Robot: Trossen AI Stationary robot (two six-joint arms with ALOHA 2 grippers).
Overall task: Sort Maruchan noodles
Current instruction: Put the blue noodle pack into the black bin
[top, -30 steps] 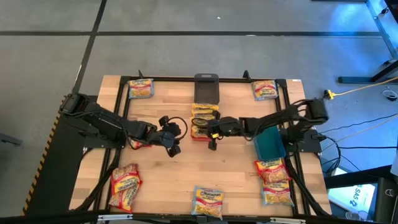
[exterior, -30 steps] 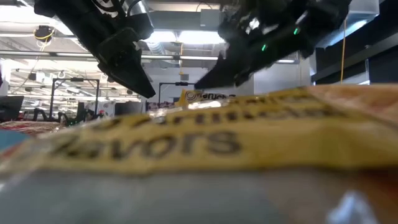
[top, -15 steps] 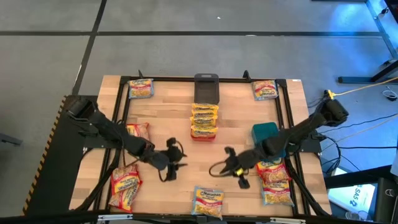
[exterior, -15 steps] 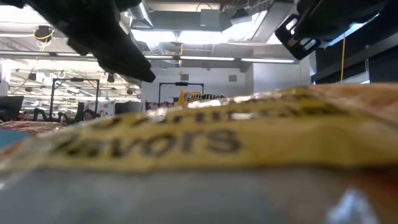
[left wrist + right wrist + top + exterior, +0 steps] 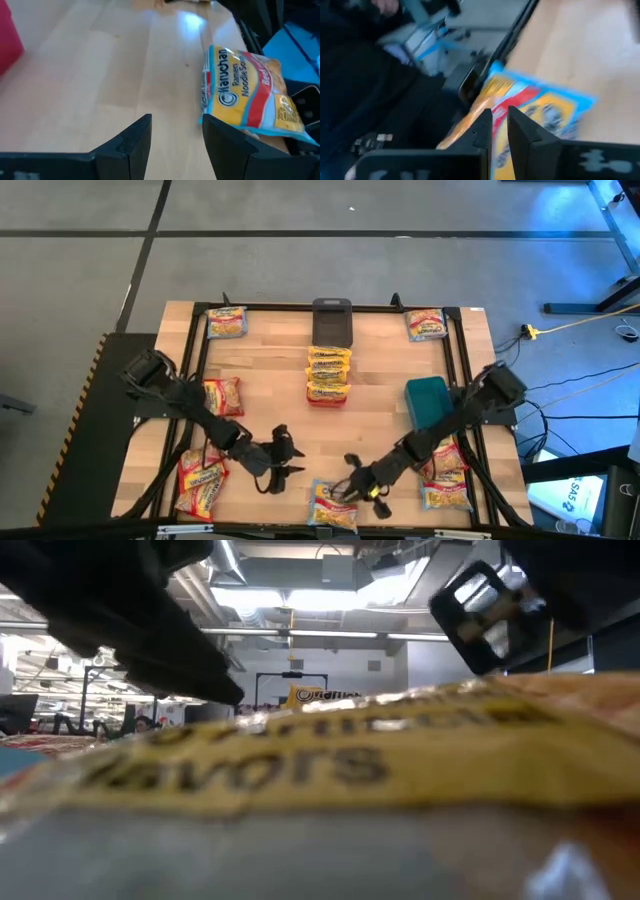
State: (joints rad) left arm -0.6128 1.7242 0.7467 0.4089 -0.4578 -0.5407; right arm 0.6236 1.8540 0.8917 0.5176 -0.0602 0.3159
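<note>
- High view: we see both arms reaching for the Maruchan packet (image 5: 335,503) at the table's near edge, centre.
- Left gripper (image 5: 285,464) just left of it, fingers apart, holding nothing.
- Right gripper (image 5: 352,489) at its right edge, fingers nearly together, nothing between them.
- Stack of packets (image 5: 328,375) sits mid-table before the grey bin (image 5: 332,320).
- Step in hand, we judge: approach for pickup. Next: a gripper must close on the packet, then lift.

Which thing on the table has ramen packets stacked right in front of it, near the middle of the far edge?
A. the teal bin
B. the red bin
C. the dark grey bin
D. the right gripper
C: in the high view the stack of packets lies directly against the dark grey bin, while the teal bin stands apart toward the right side.
</note>
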